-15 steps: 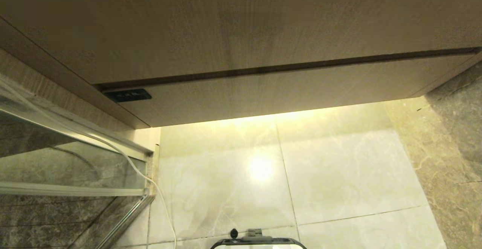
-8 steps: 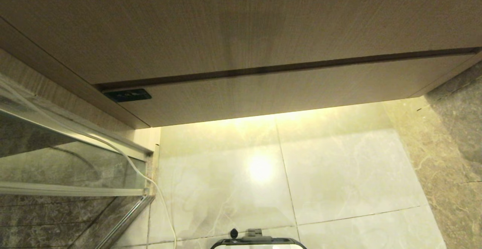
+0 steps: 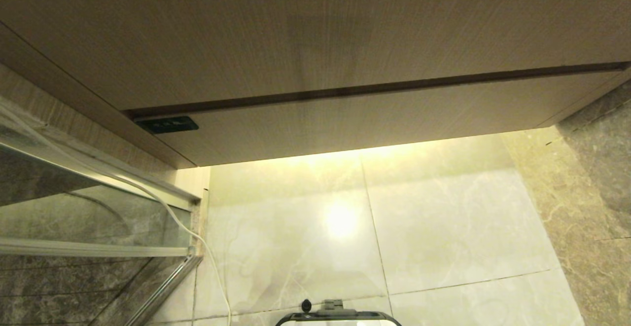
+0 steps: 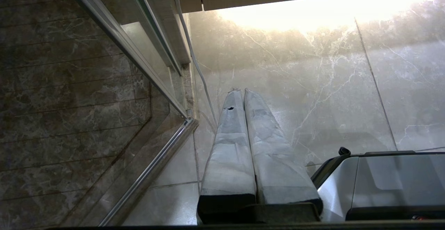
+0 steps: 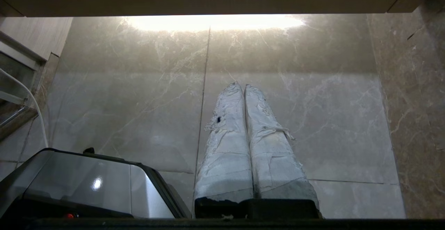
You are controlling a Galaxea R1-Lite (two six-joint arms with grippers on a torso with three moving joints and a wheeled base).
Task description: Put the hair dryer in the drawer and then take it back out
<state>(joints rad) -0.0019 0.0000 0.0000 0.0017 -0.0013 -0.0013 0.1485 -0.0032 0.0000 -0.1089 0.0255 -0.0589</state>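
My left gripper [image 4: 243, 90] and my right gripper [image 5: 242, 85] both hang low over the floor tiles [image 3: 443, 217], squeezed shut, with nothing in them. The drawer [image 3: 369, 119] is closed, up above and in front of me, and its long side runs left to right. I cannot see the hair dryer anywhere. Neither arm looks nearer to the drawer, I think.

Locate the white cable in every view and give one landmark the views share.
Head view: the white cable runs down the left side, past the glass door's metal frame, onto the floor tiles.
Left wrist view: it drops beside that frame, past the shut left gripper.
Right wrist view: it curves at the picture's edge.
Shared landmark: the robot's grey base.
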